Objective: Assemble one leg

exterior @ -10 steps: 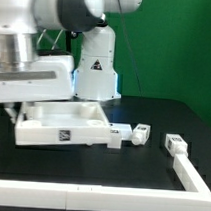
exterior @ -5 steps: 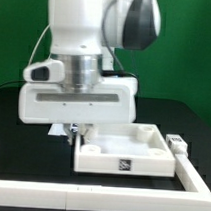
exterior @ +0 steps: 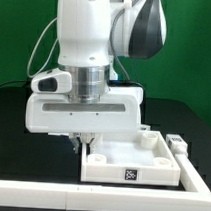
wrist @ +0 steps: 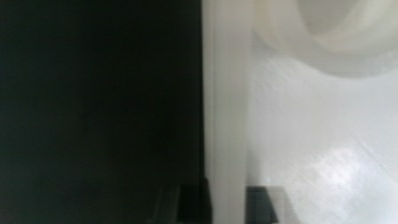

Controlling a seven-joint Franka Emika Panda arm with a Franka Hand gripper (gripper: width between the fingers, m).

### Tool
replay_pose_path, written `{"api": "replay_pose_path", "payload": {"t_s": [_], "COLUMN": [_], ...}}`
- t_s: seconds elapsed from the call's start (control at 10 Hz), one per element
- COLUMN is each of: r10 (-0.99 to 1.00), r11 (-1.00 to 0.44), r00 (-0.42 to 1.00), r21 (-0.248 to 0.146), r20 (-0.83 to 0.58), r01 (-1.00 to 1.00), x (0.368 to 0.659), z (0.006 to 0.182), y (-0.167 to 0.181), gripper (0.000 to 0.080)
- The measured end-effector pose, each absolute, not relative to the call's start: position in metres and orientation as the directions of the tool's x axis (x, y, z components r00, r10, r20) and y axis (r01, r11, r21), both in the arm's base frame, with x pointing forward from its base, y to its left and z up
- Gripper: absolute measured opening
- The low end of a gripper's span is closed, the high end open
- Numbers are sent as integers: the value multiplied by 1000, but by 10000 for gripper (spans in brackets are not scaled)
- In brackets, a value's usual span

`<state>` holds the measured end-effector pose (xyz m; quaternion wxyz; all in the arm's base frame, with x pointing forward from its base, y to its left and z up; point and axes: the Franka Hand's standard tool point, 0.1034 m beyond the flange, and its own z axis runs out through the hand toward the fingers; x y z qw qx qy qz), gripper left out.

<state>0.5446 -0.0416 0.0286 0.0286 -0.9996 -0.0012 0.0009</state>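
Arm [exterior: 92, 43] fills most of your exterior view, and it is what has moved. Over the last second it has swung from the counter's edge on the exterior view's left to the middle and has come down low. The tray [exterior: 110, 172], the big white panel with raised walls, has travelled with it, carried just above the counter [exterior: 20, 167] toward the edge on the exterior view's right. It now sits mid-counter, close to the near edge. The claw [exterior: 81, 144] is clamped on the tray's wall at the end facing the exterior view's left. Your wrist view shows that white wall running between the dark fingertips [wrist: 267, 197].

The long white bar [exterior: 49, 197] has stayed along the near edge, turning up at the near corner on the exterior view's right. The leg [exterior: 177, 144] stands untouched near that right-hand edge, now just beside the tray's far corner. Two similar posts that stood between it and the tray a second ago are mostly out of sight, one still showing in part behind the tray.

Read this as positioning work: the tray is being brought in behind the bar, no leg is fitted, and the task looks early.

The counter is matte black, and a plain green wall [exterior: 196, 58] stands behind it.
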Motion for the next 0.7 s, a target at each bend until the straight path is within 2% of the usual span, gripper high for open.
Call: {"api": "replay_pose_path", "payload": {"t_s": [0.5,0.7], "r10": [-41,-67], "r11": [-997,-996], "r00": [999,998], "r21": [-66,-54], "r20": [-11,19], "r01": [-41,-66], "x": [576,582], "z": [13,10], "y": [-21,-21], "gripper": [44,44]}}
